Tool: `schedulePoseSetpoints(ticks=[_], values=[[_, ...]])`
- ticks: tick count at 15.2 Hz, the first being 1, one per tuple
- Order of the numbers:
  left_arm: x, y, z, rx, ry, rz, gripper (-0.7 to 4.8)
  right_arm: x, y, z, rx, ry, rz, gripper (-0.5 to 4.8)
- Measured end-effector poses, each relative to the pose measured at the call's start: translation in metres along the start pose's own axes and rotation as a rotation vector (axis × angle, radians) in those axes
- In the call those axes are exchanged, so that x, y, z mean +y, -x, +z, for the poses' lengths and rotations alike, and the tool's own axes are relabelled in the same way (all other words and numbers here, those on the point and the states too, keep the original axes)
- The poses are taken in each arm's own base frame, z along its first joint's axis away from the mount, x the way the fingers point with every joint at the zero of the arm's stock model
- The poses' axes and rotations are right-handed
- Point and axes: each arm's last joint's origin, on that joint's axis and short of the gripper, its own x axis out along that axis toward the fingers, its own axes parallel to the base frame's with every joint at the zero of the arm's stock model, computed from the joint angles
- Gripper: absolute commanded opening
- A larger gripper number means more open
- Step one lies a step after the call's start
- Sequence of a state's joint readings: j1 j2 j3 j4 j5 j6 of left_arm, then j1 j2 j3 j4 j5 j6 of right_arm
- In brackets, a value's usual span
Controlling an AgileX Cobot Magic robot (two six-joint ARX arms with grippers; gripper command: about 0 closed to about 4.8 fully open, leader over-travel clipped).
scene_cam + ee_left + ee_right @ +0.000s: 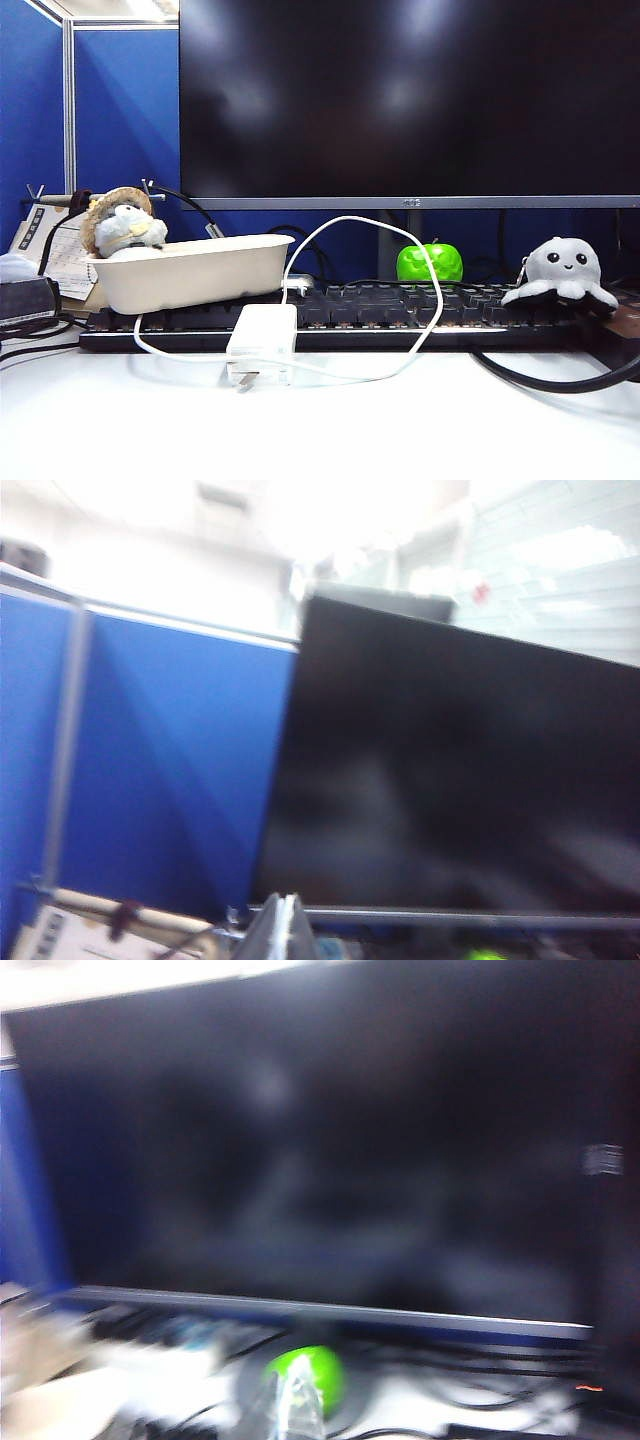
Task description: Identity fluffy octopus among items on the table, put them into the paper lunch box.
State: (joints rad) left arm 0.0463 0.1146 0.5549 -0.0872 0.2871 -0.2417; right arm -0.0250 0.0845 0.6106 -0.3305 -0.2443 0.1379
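At the far left of the white table [320,430] a grey-white plush animal in a straw hat [122,222] sits behind the paper lunch box [190,270], which rests on the left end of a black keyboard [400,312] and holds nothing that can be seen over its rim. Just right of the box a white power adapter [262,343] leans against the keyboard's near edge, its white cable [400,260] looping up and over the keys. Behind the keyboard stands a large dark monitor [410,100], with a small green apple-shaped object [430,263] at the foot of its stand. The fluffy octopus [562,272] sits upright on the right end of the keyboard, well apart from the lunch box, facing the near side. Neither arm shows in the exterior view. The left gripper [285,930] appears only as pale fingertips at the edge of its blurred wrist view, seemingly pressed together with nothing between them. The right gripper [290,1405], also blurred, has its tips closed and empty, aimed toward the monitor with the green object beyond them.
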Motion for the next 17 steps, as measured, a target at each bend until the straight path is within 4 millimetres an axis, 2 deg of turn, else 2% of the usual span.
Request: schedulePoseSetpoints(ticks=[3,6,8,10,12,14,17], values=[[0.001,-0.028,0.020,0.224,0.072,-0.049,-0.04,0.005,-0.006,0.032,0.099,-0.019,0.057,-0.06],[0.010,-0.074,0.019,0.472,0.186,-0.157,-0.04,-0.003,-0.039,0.036,0.428,-0.078,0.021,-0.06],[0.019,-0.096,0.009,0.558,0.232,-0.161,-0.04,-0.008,-0.061,0.039,0.572,-0.119,0.007,-0.06],[0.028,-0.114,-0.010,0.652,0.281,-0.150,-0.04,-0.017,-0.095,0.028,0.753,-0.188,0.025,-0.06],[0.033,-0.123,-0.024,0.729,0.334,-0.182,-0.04,-0.022,-0.124,0.014,0.900,-0.262,0.080,-0.06],[0.037,-0.129,-0.036,0.797,0.367,-0.183,-0.04,-0.027,-0.147,-0.006,1.006,-0.301,0.091,-0.06],[0.040,-0.134,-0.042,0.810,0.321,-0.200,-0.04,-0.035,-0.171,-0.025,1.048,-0.325,0.079,-0.06]])
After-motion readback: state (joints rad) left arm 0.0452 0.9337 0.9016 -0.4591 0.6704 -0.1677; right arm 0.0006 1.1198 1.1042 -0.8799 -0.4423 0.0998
